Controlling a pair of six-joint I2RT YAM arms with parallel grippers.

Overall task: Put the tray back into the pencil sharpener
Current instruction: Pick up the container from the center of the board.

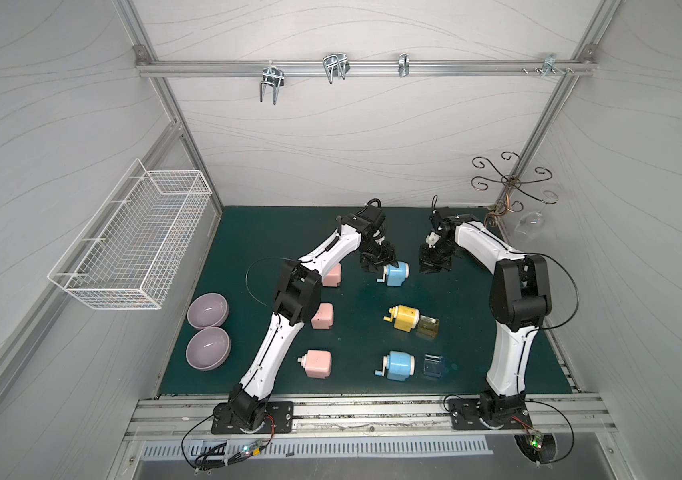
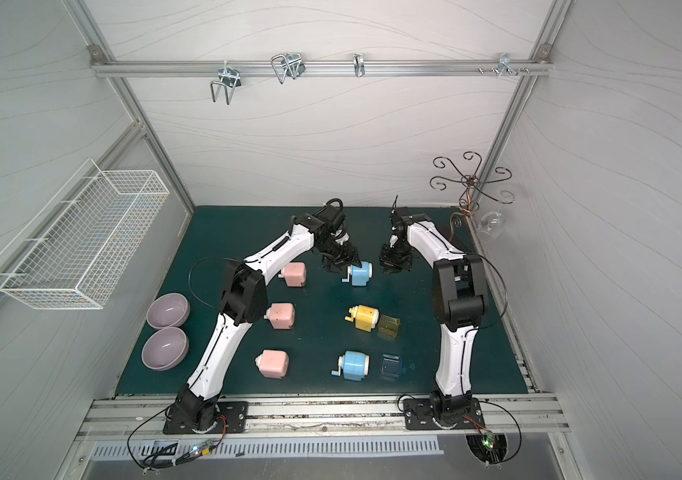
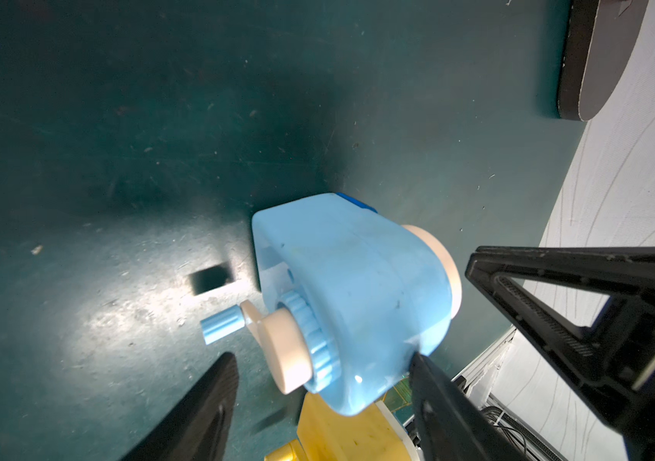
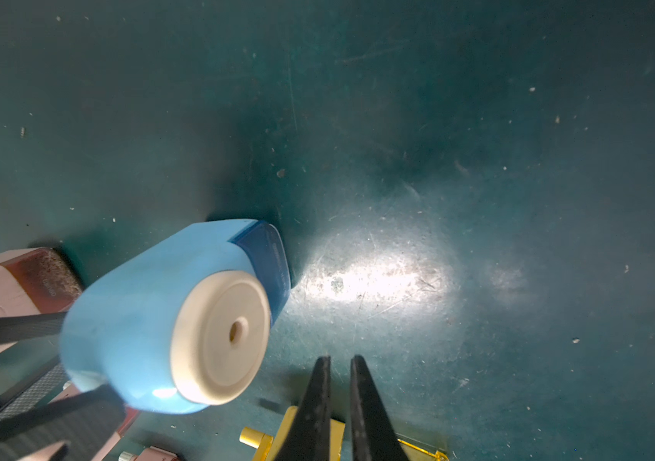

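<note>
At rear of desk point(image 1: 248, 232), both top views: blue pencil sharpener point(image 1: 396, 274) point(image 2: 360, 273) sits between left pincer point(image 1: 376, 264) and right pincer point(image 1: 435, 266).

Left wrist: left pincer point(image 3: 324, 359) jaws well apart, straddling the sharpener's crank end; nothing clamped.

Right wrist: right pincer point(image 4: 340, 361) almost closed, empty. Dark blue tray point(image 4: 266, 251) seated in the sharpener's body.

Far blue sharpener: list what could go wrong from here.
1. The left gripper is open with a finger close against the far blue sharpener; pulling away could drag or tip it.
2. The right gripper, shut and empty, sits beside it and could knock it.
</note>
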